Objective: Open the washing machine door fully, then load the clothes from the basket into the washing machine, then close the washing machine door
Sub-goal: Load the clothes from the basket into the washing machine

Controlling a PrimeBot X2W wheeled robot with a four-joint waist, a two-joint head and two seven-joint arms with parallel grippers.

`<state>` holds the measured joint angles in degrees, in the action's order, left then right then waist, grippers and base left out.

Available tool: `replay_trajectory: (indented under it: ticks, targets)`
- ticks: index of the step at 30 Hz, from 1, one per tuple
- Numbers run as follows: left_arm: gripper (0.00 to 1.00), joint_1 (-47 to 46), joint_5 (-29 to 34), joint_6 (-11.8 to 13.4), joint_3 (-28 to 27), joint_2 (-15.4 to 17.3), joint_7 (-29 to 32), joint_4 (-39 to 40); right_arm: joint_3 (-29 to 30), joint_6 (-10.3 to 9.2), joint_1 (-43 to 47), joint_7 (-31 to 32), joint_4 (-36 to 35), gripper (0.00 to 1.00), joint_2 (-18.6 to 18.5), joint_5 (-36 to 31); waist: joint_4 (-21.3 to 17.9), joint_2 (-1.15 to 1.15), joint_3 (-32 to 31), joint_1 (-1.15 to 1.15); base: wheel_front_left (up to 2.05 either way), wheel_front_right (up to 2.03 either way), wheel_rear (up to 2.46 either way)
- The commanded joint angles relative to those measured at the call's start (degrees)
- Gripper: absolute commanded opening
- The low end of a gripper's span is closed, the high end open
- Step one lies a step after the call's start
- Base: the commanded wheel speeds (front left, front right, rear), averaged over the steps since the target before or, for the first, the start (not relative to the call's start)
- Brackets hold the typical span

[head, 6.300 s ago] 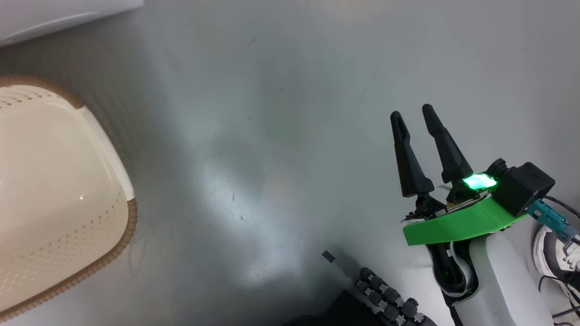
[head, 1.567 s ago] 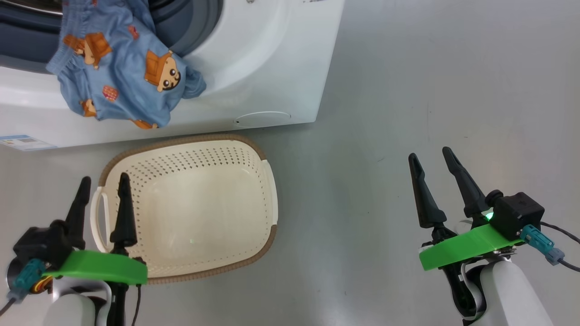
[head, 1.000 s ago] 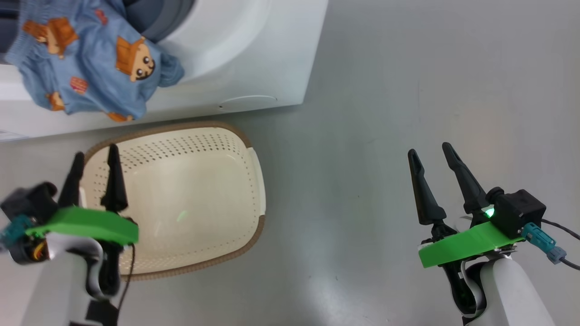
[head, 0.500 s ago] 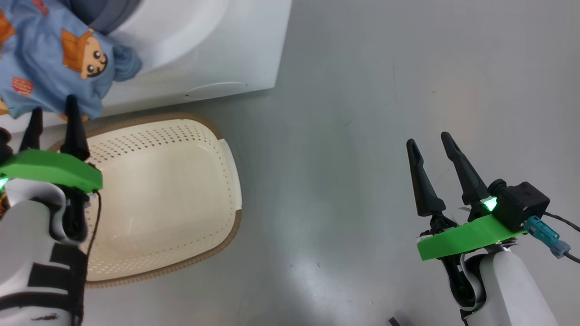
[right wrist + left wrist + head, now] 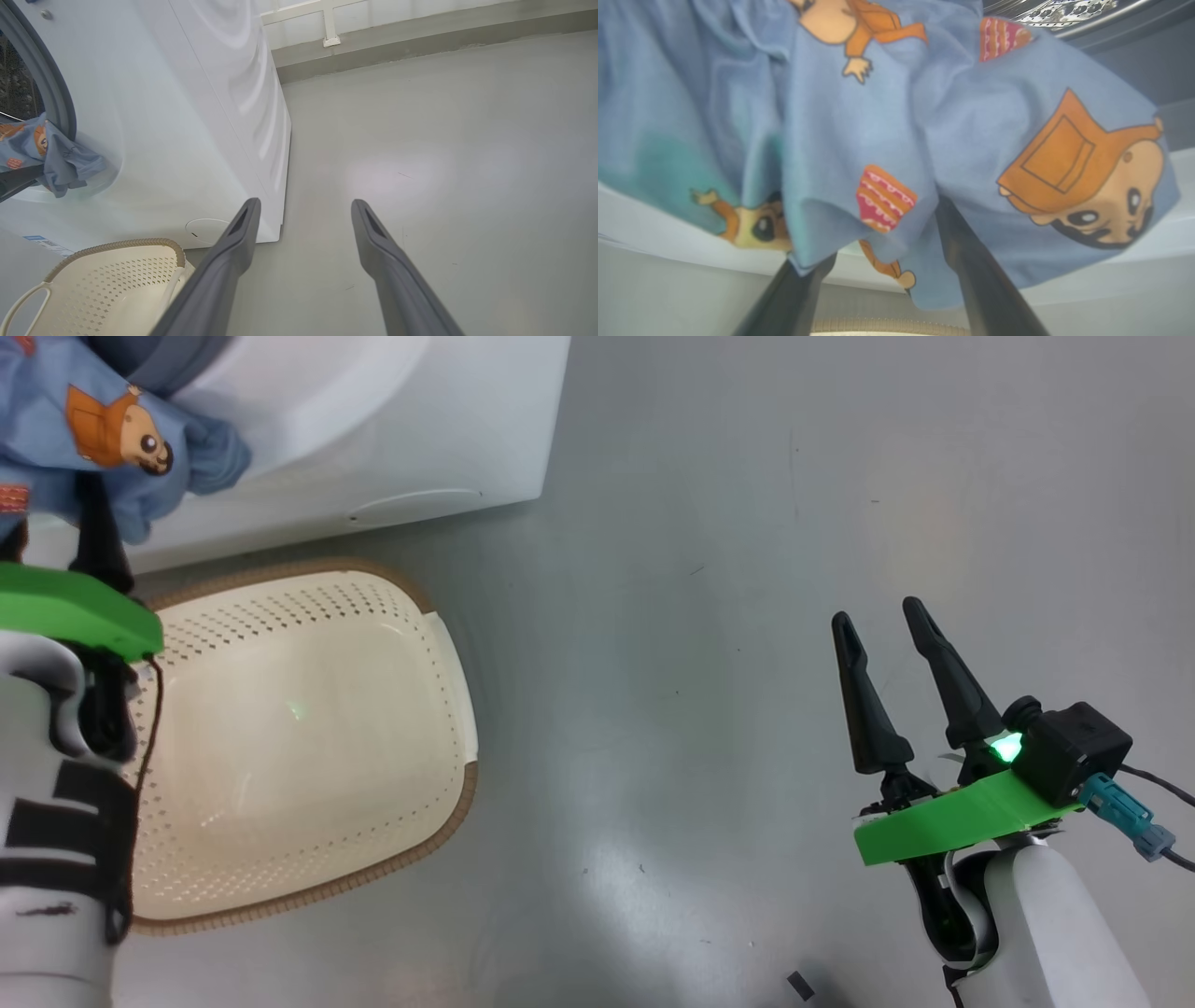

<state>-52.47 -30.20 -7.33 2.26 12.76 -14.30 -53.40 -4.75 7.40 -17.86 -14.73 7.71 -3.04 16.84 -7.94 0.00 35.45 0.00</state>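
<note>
While the left arm reaches at the washer (image 5: 420,420), state as follows. The washer (white front-loader) sits at the head view's upper left. Its mouth is uncovered, and the grey gasket (image 5: 63,102) shows in the right wrist view. Basket (image 5: 451,803) is on the grey floor (image 5: 700,523), just in front of the washer. Clothes (image 5: 93,420) hang out of the mouth, draped over the lip and down the front panel. Left gripper (image 5: 882,233): fingers apart, tips tucked under the hanging hem, with a flap of fabric drooping between them, not clamped. Right gripper (image 5: 878,609): fingers apart, holding nothing, over the floor and well clear of the basket.
</note>
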Motion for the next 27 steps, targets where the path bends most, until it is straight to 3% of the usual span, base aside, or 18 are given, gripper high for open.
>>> replay_trajectory:
  ticks: [1,12,13,15,27]
  targets:
    - [1.0,-0.7,-0.4,-0.2,-0.9,2.9,-0.6,0.5,-1.4,0.09,0.2,-0.3,-1.5,1.0,0.2,0.4,-0.1,0.0,0.1,0.0,0.0,0.0,0.0]
    - [1.0,-4.4,-1.4,-0.2,0.5,4.0,-0.7,-2.8,-1.9,0.09,0.0,-0.3,-1.1,1.0,0.2,0.6,-1.1,0.0,0.1,0.0,0.0,0.0,0.0]
    - [0.91,-4.4,-1.6,-0.2,0.7,4.0,-0.7,-2.9,-1.9,0.09,0.0,-0.3,-1.1,1.0,0.2,0.6,-1.1,0.0,0.0,0.0,0.0,0.0,0.0]
    - [0.0,-4.5,-2.0,-0.2,1.1,3.9,-0.7,-2.9,-2.0,0.09,0.1,-0.3,-1.0,1.0,0.2,0.5,-1.2,0.0,-0.1,0.0,0.0,0.0,0.0]
    - [0.0,0.3,-2.1,-0.2,3.0,4.4,-0.7,4.1,-2.0,0.09,0.4,-0.3,-0.3,1.0,0.2,0.3,-0.2,0.0,-2.1,0.0,0.0,0.0,0.0]
